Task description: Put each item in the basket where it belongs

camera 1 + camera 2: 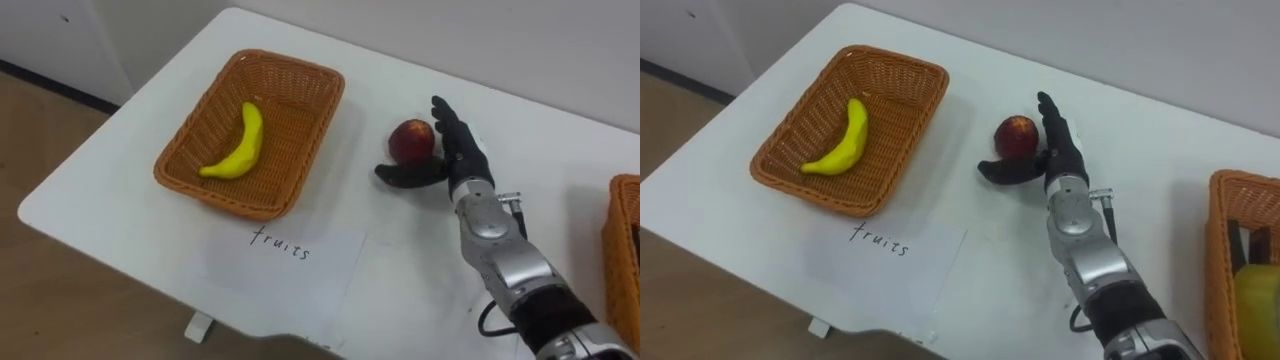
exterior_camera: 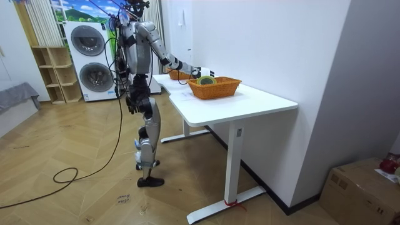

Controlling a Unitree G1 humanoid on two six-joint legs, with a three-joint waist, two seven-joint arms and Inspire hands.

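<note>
One red fruit (image 1: pixel 411 140) lies loose on the counter (image 1: pixel 100 200), outside the fruit basket (image 1: pixel 318 140), which holds a banana (image 1: pixel 240 145).

Right robot hand (image 1: pixel 462 158) rests beside the fruit, spread wide. Straight fingers (image 1: pixel 445 118) stand along its 3 o'clock side and the thumb (image 1: pixel 405 175) runs along its 6 o'clock side, touching or nearly so. Nothing is gripped.

From the palm the fruit lies at about 10 o'clock. It is round, so there is no long axis to line up. The basket lies at 9 o'clock from the fruit, near but apart.

Left robot hand (image 2: pixel 132 102) hangs by the hip in the room view, well apart from the counter, so the right is nearer.

Judgement: close on the fruit, lift, carry toward 9 o'clock.
</note>
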